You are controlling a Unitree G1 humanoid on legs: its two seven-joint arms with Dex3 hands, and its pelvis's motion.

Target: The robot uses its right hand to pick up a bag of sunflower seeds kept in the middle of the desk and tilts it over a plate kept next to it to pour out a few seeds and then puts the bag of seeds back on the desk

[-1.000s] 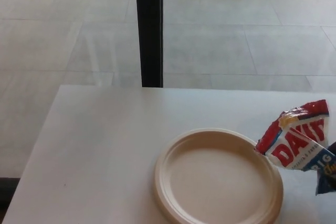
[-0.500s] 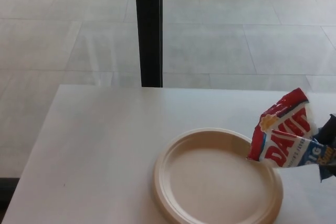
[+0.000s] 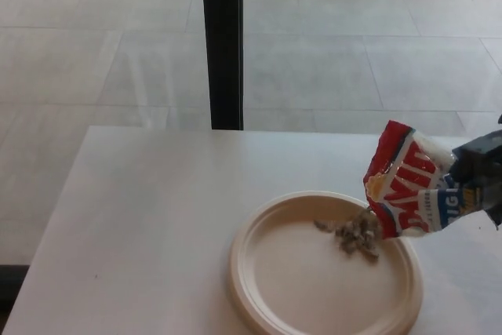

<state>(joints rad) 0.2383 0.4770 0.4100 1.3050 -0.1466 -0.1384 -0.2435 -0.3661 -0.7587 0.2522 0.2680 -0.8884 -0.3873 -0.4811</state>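
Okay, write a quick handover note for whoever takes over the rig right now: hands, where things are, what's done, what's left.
Right robot hand: shut on the seed bag, held tilted with its mouth down over the right side of the plate.
Left robot hand: not in view.
Plate sits on the white desk; a small pile of seeds lies on it under the bag's mouth.
Done: bag picked up, tilted, pouring started.
Left: finish pouring, right the bag and set it back on the desk beside the plate.
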